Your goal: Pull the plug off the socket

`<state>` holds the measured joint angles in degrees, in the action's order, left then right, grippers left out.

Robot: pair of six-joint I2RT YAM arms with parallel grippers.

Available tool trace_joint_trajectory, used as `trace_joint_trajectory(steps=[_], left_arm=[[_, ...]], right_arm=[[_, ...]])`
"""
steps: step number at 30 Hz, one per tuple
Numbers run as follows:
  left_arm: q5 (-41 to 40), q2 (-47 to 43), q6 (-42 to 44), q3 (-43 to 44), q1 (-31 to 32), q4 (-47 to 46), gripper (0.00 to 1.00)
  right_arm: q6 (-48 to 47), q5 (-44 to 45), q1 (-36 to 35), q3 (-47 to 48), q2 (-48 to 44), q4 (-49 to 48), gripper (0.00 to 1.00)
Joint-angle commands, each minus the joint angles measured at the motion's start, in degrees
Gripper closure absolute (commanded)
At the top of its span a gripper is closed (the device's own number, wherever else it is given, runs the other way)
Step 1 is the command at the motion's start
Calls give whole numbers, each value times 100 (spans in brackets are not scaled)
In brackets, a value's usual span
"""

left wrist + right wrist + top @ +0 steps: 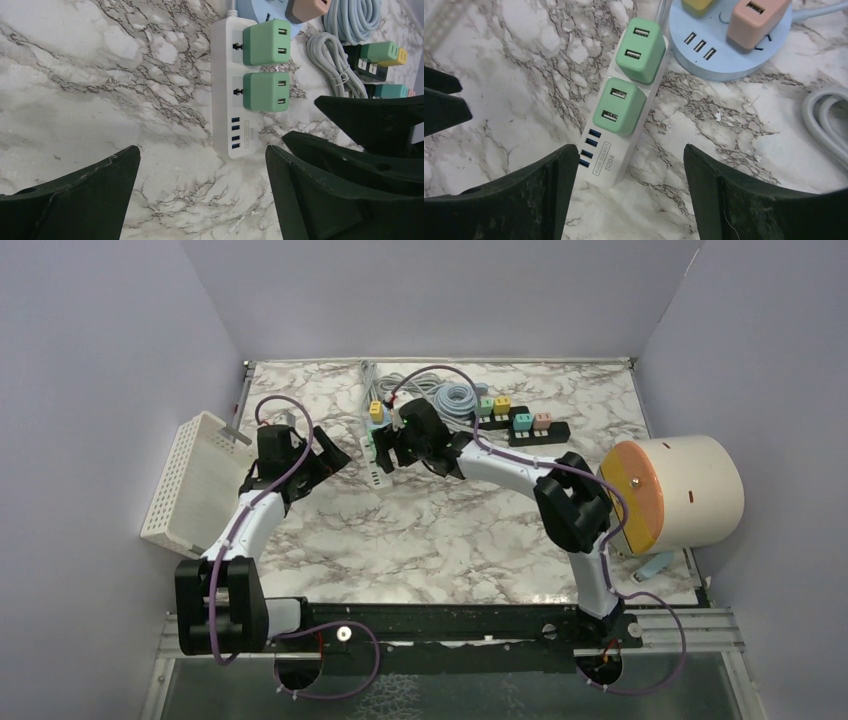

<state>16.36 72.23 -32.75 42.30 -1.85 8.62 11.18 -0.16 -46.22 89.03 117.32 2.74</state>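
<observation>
A white socket strip lies on the marble table with two green plugs pushed into it. My right gripper hovers over the strip's USB end with its jaws wide apart. The strip's end lies between the fingers and nothing is gripped. My left gripper stands open just short of the same strip, with bare table between its fingers. The green plugs are ahead of it. From above, both grippers flank the strip.
A round blue socket hub carrying a pink plug sits just beyond the strip. Grey cable coils and black strips with coloured plugs lie at the back. A white basket stands left, a cream drum with an orange face right.
</observation>
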Motion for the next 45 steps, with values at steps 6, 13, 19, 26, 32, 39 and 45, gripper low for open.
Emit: trace_joint_trajectory(steps=[6,13,19,26,32,39,45], left_arm=[[-71,113,-500,-191,-70,-422,1],[141,340,-619,-288,-86,-558,1],[393,593,-779,-251,-105,-749,2],[799,996,-1225,-346,-104,-1282,4],[891,1230,-1497,-372,10,-1788,7],[701,1497,-1770,-248,327,-2017,9],[628,1656,-2025,-331,562,-2336,15]], right_arm=[[-456,363,-150,942,768,659,24],[-418,401,-186,1418,1257,791,38],[-374,328,-186,1771,1600,992,40],[-376,206,-186,1851,1648,943,98],[-309,-288,-186,716,635,-25,99],[71,-801,-185,448,225,-153,99],[309,-956,-184,274,-45,-256,99]])
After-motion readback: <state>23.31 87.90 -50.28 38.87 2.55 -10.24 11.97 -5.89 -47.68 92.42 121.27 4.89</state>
